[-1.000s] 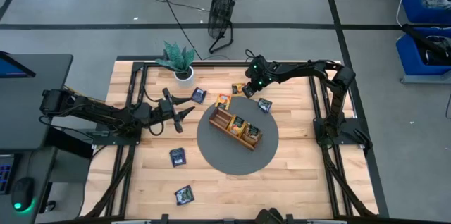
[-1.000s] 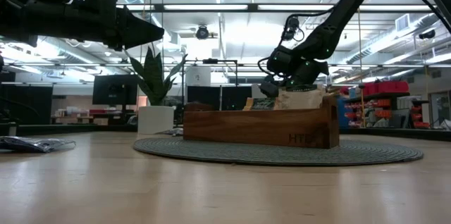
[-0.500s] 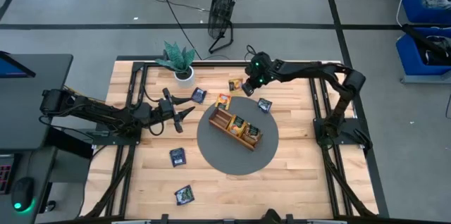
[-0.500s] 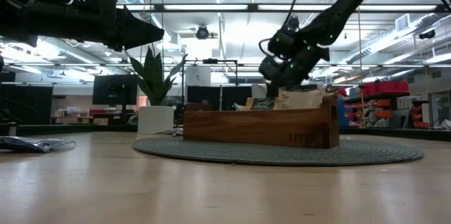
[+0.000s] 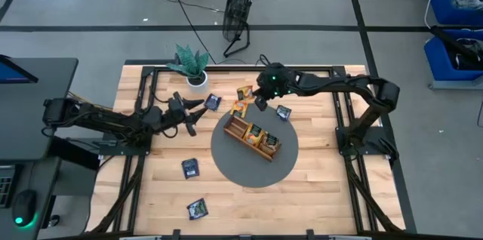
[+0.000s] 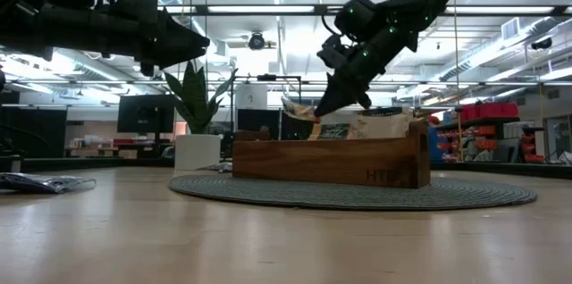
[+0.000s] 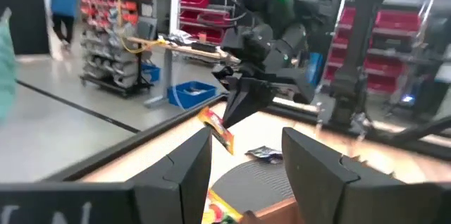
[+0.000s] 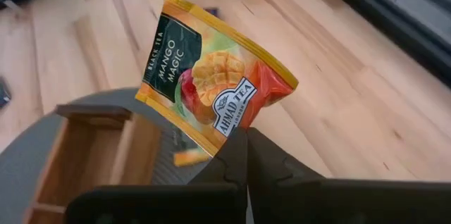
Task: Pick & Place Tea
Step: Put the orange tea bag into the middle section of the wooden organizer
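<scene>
Right wrist view shows my right gripper [image 8: 236, 146] pinched tight on a corner of an orange mango tea sachet [image 8: 211, 90], lifted clear of the table. Below and just beside it lies the wooden tray [image 5: 253, 137] on its round grey mat [image 5: 234, 166]. My left gripper [image 5: 190, 115] hovers well apart, fingers parted, holding nothing
</scene>
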Controlling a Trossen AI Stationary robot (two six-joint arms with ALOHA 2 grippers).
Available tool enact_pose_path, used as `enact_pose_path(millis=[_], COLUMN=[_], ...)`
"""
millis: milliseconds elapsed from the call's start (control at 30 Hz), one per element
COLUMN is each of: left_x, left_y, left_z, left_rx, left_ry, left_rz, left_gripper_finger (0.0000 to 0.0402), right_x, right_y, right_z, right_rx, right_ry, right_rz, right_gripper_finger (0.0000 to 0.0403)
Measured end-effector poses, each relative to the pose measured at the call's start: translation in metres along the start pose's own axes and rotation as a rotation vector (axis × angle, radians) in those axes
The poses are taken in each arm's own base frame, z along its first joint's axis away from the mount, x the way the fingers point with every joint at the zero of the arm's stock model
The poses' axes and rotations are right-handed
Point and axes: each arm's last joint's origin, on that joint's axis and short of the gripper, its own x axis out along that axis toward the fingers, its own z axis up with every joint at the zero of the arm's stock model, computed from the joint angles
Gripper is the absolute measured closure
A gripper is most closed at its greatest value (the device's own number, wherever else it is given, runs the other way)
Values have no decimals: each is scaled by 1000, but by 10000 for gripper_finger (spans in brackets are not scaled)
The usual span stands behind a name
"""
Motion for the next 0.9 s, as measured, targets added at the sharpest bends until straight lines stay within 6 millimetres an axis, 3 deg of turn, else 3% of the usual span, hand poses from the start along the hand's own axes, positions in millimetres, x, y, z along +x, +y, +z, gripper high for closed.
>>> enact_pose_path(millis=[400, 900], left_x=[5, 27], left_y=[12, 3], left_z=[1, 24], left_rx=[-156, -149], left_ry=[5, 54], left_rz=[12, 29], left_gripper_finger=[225, 225], right_x=[3, 0], right_y=[45, 69], right_z=[8, 14], right_rx=[-159, -235], right_ry=[-180, -316], right_rz=[-25, -55], right_gripper_finger=[403, 403])
